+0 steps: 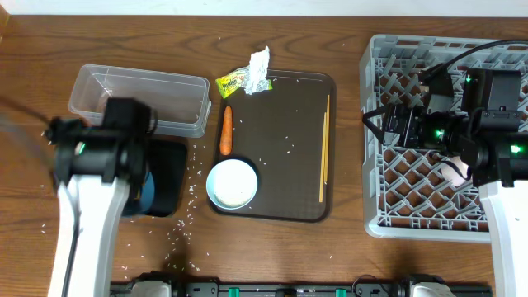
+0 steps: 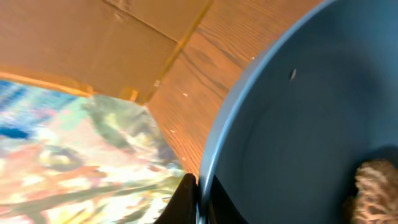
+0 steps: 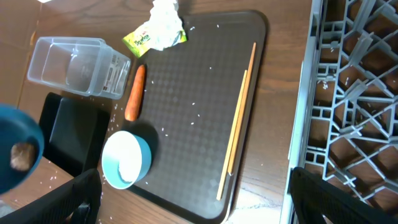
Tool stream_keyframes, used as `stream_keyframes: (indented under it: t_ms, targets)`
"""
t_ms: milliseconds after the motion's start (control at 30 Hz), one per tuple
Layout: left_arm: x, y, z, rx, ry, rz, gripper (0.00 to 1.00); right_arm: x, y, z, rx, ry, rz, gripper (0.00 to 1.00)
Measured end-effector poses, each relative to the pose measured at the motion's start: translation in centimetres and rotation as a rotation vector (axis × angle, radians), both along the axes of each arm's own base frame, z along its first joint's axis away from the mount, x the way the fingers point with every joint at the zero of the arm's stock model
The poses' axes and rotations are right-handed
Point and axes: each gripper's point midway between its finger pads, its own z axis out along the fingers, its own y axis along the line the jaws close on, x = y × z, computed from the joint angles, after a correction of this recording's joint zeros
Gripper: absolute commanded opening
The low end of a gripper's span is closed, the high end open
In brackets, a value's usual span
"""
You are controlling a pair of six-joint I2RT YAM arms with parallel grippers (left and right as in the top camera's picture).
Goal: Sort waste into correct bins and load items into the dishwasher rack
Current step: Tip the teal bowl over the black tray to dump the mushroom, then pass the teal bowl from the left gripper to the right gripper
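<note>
My left gripper (image 2: 200, 200) is shut on the rim of the dark blue dish (image 2: 311, 124), with a brown food lump (image 2: 376, 186) lying inside it. From overhead, the dish (image 1: 147, 198) hangs under the left arm, above the black tray (image 1: 173, 186) beside the clear tub (image 1: 140, 99). The carrot (image 1: 226, 132), white bowl (image 1: 232, 183) and chopsticks (image 1: 324, 148) lie on the brown serving tray (image 1: 280, 107). The wrapper (image 1: 233, 83) and tissue (image 1: 261, 70) sit at its far edge. My right gripper (image 3: 199, 205) is open and empty at the left edge of the rack (image 1: 388, 210).
A pale pink cup (image 1: 454, 172) sits in the rack under the right arm. Rice grains (image 1: 191, 190) are scattered on the wooden table between the black tray and the serving tray, and a few lie on the serving tray.
</note>
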Motion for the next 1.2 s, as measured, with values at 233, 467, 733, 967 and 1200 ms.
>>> stream_keyframes:
  t_ms: [233, 467, 733, 967, 1200]
  targets:
    - [3.1, 0.9, -3.7, 0.128, 0.289, 0.002, 0.06, 0.0, 0.0, 0.0, 0.0, 0.0, 0.0, 0.9]
    - [4.4, 0.5, -4.7, 0.181, 0.378, -0.035, 0.06, 0.0, 0.0, 0.0, 0.0, 0.0, 0.0, 0.91]
    - [4.5, 0.2, -3.2, 0.162, 0.314, -0.019, 0.06, 0.0, 0.1, 0.0, 0.002, -0.001, 0.004, 0.94]
    - [5.9, -3.0, 1.7, -0.172, -0.104, -0.076, 0.06, 0.4, 1.3, 1.3, 0.055, -0.064, 0.073, 0.88]
    - [8.8, -12.0, 6.7, -0.657, -0.477, -0.493, 0.06, 1.2, 4.9, 6.0, 0.228, -0.263, 0.265, 0.82]
